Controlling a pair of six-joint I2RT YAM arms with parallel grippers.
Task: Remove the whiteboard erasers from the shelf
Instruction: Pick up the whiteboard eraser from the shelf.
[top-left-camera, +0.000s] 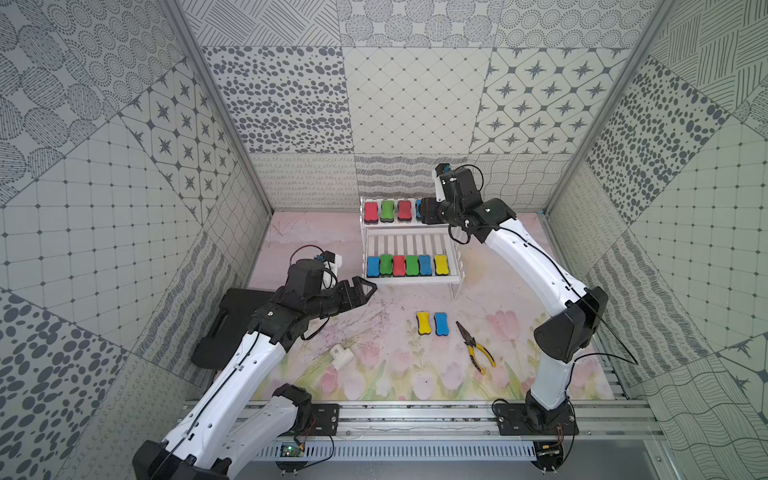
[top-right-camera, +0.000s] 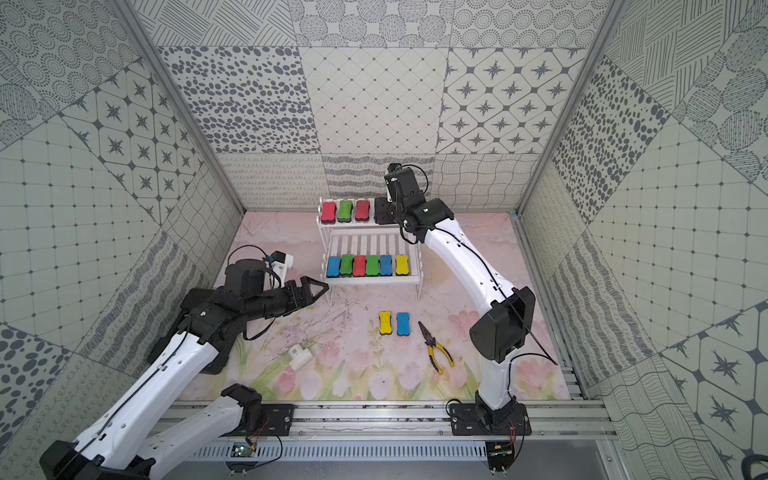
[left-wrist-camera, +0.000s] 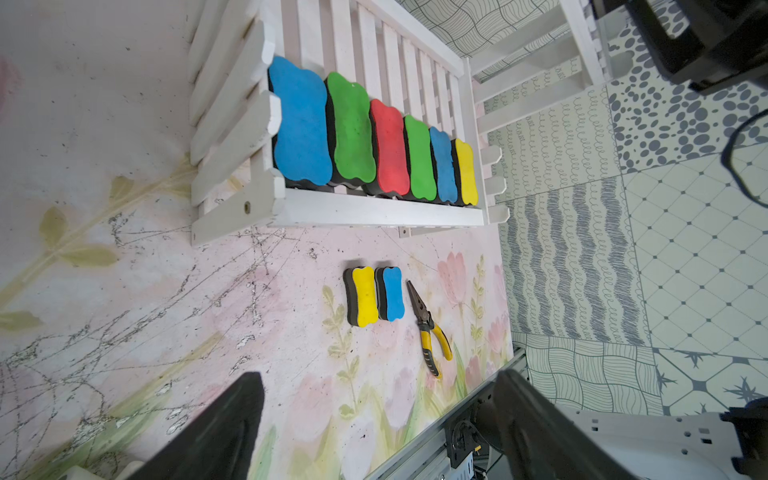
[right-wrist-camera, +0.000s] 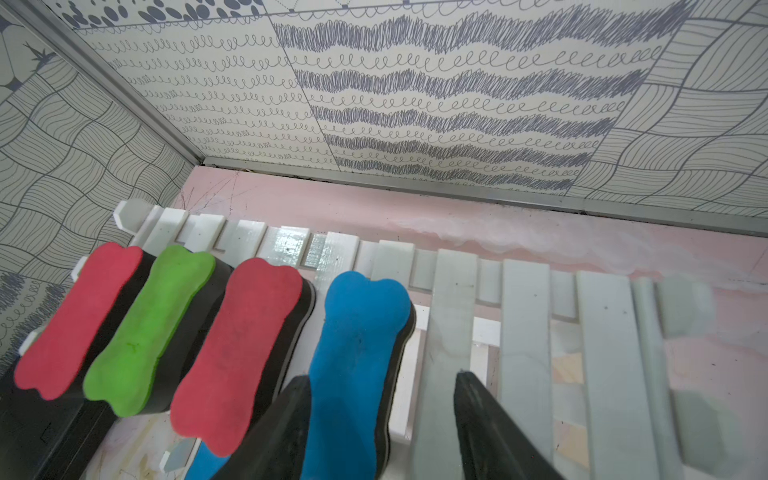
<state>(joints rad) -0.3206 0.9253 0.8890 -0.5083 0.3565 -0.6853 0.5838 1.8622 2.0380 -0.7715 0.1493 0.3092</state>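
Ten erasers (top-left-camera: 399, 266) sit on shelf (top-left-camera: 411, 243), two on surface (top-left-camera: 374, 316); right end effector (right-wrist-camera: 382, 376) spread astride blue eraser (right-wrist-camera: 357, 353) on top tier, not yet pinching; best centred, closed on the waist, lifted straight; red neighbour (right-wrist-camera: 245, 353) crowds one finger; left end effector (left-wrist-camera: 378, 374) spread, empty; pliers (top-left-camera: 476, 345) lie near the two set down.

6 erasers (left-wrist-camera: 390, 149) sit in a row on the shelf (left-wrist-camera: 374, 212): blue, green, red, green, blue, yellow. On the mat (left-wrist-camera: 145, 332) a yellow eraser (left-wrist-camera: 364, 296) and a blue eraser (left-wrist-camera: 392, 293) lie side by side, with pliers (left-wrist-camera: 428, 328) just beside the blue. The left gripper (left-wrist-camera: 378, 376) is spread wide and empty.
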